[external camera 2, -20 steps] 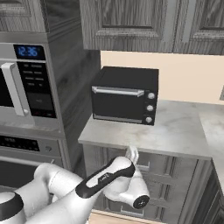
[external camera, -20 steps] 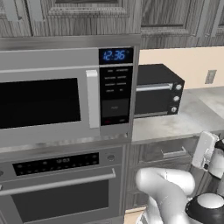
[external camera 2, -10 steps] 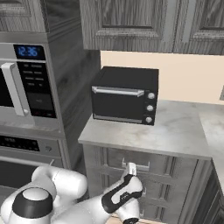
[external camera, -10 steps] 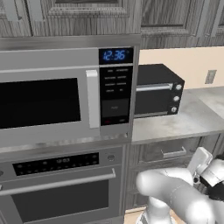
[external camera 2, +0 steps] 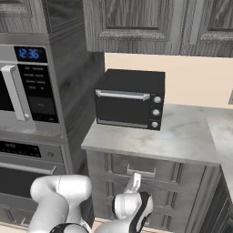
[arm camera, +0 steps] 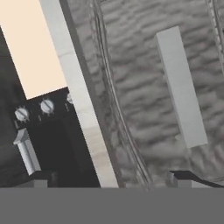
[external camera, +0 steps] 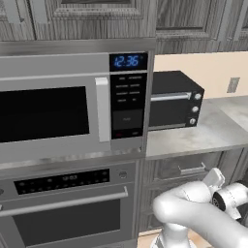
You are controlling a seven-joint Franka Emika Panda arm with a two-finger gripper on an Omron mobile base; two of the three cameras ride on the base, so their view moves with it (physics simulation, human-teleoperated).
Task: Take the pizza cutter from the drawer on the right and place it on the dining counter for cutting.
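The wide, shallow drawer with a grey wood-grain front and a silver bar handle sits closed under the paler grey worktop surface, just below the black toaster oven with three silver knobs; the pizza cutter cannot be seen from any angle. The white arm's two-finger gripper hangs low in front of this drawer, near its handle but apart from it; in the hand view the silver bar runs slantwise across the grey grain (that view is rolled, so the worktop edge reads as a pale diagonal strip), and one small dark fingertip rises at the bottom right, beside the bar's lower end. The jaws stand spread wide with nothing between them. In the left base view the gripper shows at the lower right, just beside the drawer front; to the left stand a stainless built-in microwave with a blue clock display and, beneath it, a stainless wall oven with a dark glass door and long handle. Grey wood-grain upper cabinets hang above the toaster oven, against a beige wall.
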